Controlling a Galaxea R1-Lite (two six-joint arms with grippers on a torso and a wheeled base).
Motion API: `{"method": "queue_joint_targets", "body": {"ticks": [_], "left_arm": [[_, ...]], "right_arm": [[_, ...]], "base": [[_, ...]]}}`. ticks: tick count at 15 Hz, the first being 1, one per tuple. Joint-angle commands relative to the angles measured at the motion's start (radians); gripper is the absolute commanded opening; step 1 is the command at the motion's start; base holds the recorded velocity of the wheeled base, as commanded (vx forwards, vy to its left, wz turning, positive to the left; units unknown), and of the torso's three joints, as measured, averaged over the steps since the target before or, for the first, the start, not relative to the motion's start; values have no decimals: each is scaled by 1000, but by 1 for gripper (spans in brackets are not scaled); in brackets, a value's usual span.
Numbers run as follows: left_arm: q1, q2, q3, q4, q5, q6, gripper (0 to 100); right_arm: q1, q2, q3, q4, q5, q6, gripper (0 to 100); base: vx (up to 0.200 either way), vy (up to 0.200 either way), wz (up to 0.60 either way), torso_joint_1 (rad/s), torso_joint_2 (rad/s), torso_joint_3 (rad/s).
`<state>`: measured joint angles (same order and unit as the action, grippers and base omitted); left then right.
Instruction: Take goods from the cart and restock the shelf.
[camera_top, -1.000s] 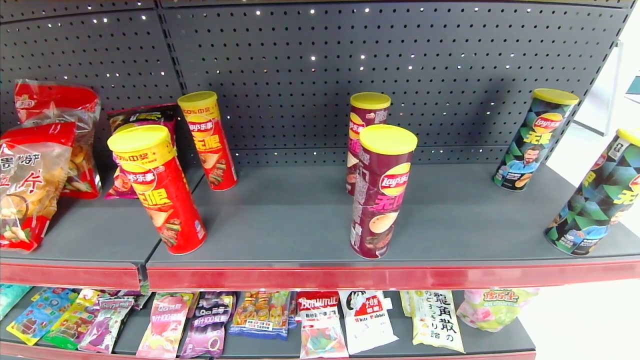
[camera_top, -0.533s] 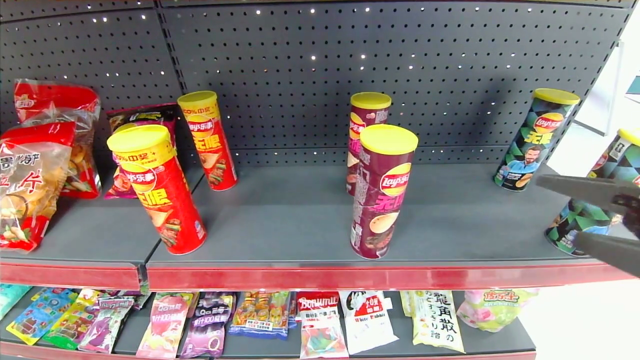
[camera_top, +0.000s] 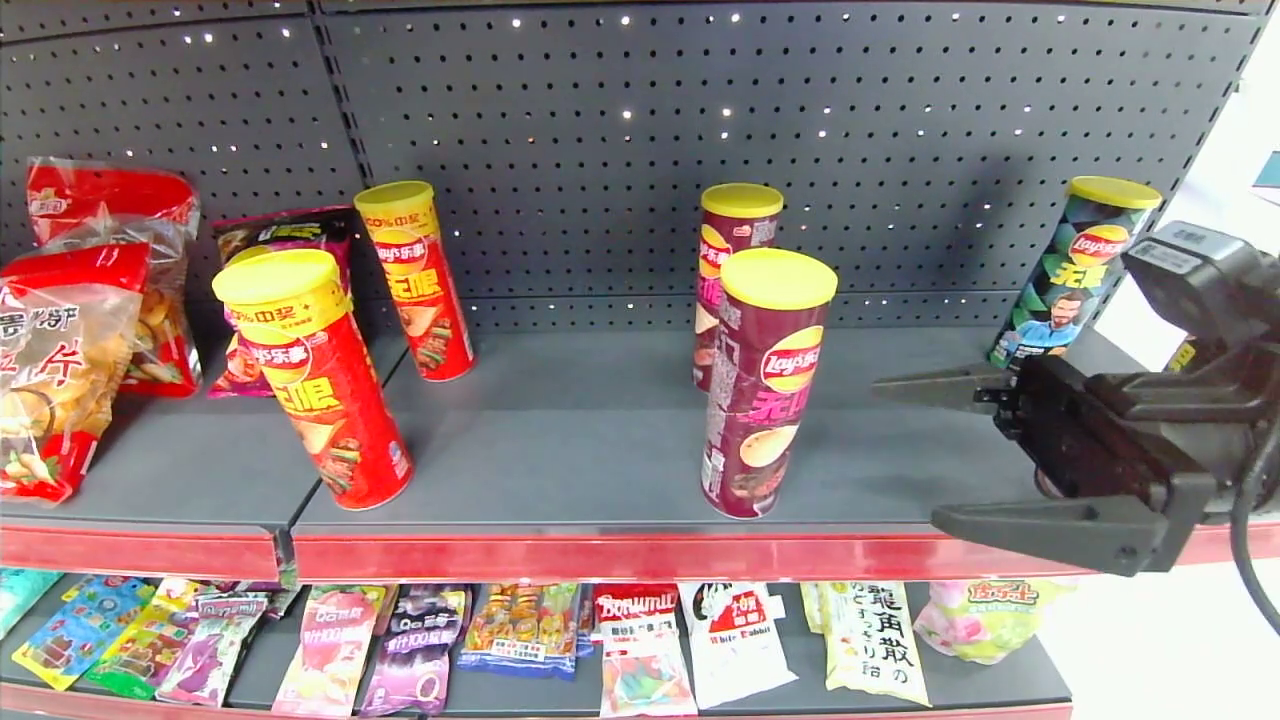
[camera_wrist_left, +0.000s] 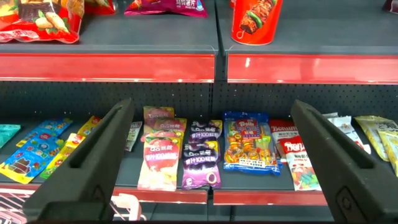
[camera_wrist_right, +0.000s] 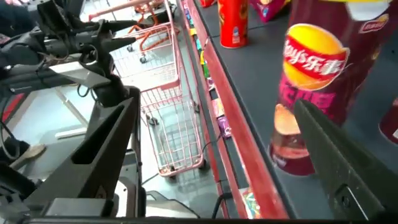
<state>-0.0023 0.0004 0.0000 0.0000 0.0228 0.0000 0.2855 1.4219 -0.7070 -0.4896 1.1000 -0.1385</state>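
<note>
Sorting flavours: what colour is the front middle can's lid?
Yellow lid, on a maroon can; clearest in head view.

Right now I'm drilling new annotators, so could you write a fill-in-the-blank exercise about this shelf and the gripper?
The right gripper is ____ and holds nothing.
The front maroon can has a ____ lid.
The front red can stands to the ____ of that can in the head view.
The front edge of the shelf is ____.
Missing words: open; yellow; left; red.

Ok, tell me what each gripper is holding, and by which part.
Nothing. The right gripper is open near the front maroon can, the left gripper open facing the lower shelf.
</note>
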Motion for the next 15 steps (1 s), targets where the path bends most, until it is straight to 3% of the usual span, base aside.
{"method": "queue_joint_targets", "body": {"ticks": [1, 15], "left_arm": [[1, 0, 0, 0, 0, 0, 100], [1, 0, 0, 0, 0, 0, 100]], "right_arm": [[-3, 84, -58, 0, 4, -3, 100], [-42, 233, -173, 0, -5, -38, 100]], "base": [[0, 0, 0, 0, 0, 0], [0, 0, 0, 0, 0, 0]]}}
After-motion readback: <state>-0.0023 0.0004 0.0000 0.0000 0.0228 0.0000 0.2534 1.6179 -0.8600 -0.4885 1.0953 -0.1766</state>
